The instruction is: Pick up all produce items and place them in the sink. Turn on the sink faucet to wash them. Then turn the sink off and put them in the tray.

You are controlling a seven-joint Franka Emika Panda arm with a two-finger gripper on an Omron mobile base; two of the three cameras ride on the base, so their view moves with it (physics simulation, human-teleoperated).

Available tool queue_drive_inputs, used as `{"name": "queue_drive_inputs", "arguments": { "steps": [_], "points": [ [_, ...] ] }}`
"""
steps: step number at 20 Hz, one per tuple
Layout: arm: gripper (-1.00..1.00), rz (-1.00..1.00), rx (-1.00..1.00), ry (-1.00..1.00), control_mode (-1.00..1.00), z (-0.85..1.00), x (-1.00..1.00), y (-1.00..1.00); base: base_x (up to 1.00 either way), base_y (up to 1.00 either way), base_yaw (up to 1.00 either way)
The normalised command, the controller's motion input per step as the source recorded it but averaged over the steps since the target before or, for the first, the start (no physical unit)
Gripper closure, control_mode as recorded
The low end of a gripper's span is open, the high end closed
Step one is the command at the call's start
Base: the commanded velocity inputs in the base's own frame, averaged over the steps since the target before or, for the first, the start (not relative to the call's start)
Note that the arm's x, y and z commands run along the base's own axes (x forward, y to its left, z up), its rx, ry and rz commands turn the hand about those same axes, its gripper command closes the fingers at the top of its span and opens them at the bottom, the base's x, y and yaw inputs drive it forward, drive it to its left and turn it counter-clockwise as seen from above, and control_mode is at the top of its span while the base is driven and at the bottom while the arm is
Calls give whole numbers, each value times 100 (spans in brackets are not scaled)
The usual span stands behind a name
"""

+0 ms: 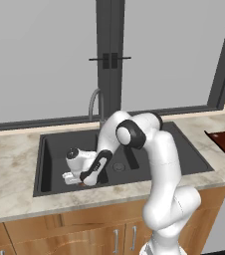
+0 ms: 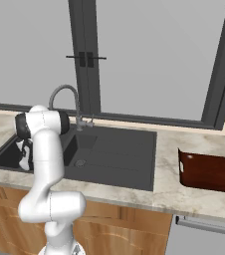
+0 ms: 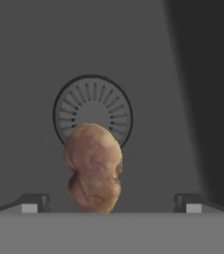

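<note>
Down in the large basin of the dark-grey sink [image 1: 50, 149] we have our gripper [image 3: 109, 203] lowered close to the floor, its two dark fingertips [image 3: 34, 202] spread as wide as they go, holding nothing. Between them, in the hand view, lies the produce item [image 3: 94, 168], a lumpy brownish-orange thing, pinched at its middle so it reads as two knobs, one on the other. It rests on the basin floor and overlaps the near edge of the round slotted drain [image 3: 92, 109]; neither fingertip touches it, each standing well out to its side.

From the left base view we see our white arm [image 1: 159, 164] folded over the counter's edge and down into the basin, the hand at the basin's front left, where a small reddish-brown spot shows just under it. A second drain [image 1: 118, 167] sits in the separate smaller basin to the right of the hand. The grey gooseneck faucet [image 2: 67, 102] stands at the back rim of the sink, in front of the window, its spout arched over the basin; we see no water from it.

On the marble counter [image 2: 169, 144] to the right of the sink, apart from it, sits the dark red-brown tray [image 2: 209, 172] with its raised rim. From the right base view our upper arm hides most of the hand in the basin
</note>
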Motion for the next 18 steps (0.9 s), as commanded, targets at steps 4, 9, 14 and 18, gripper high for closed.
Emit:
{"name": "queue_drive_inputs", "arguments": {
  "steps": [4,9,14,18],
  "points": [
    [-100,0,0,-2,-100,-23,23,8,0,0,0],
    [-100,0,0,-2,-100,-24,22,9,0,0,0],
    [-100,0,0,-1,-100,-33,11,4,0,0,0],
    [-100,0,0,0,-100,-33,0,5,0,0,0]
  ]
}}
